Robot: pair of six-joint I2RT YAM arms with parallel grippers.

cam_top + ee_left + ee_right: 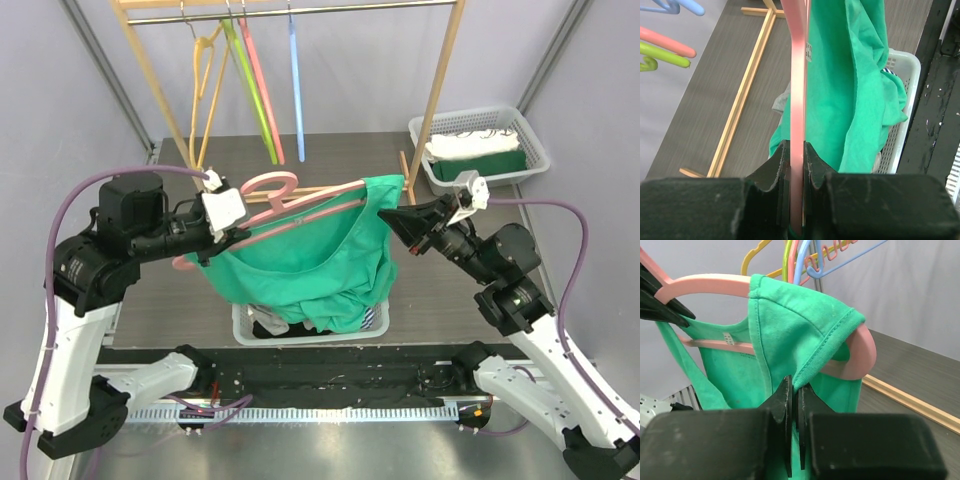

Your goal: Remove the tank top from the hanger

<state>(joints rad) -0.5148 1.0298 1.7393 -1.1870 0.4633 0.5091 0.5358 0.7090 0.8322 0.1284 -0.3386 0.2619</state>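
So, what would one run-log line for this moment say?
left gripper: shut on pink hanger | right gripper: shut on tank top | tank top: on pink hanger, over white basket

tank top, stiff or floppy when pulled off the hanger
Probably floppy: the tank top sags in loose folds below the pink hanger. Likely light and thin: it bunches where the right gripper pinches it.

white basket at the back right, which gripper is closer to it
Right. The right gripper, shut on the tank top, sits just front-left of the white basket; the left gripper clamps the pink hanger beyond the garment.
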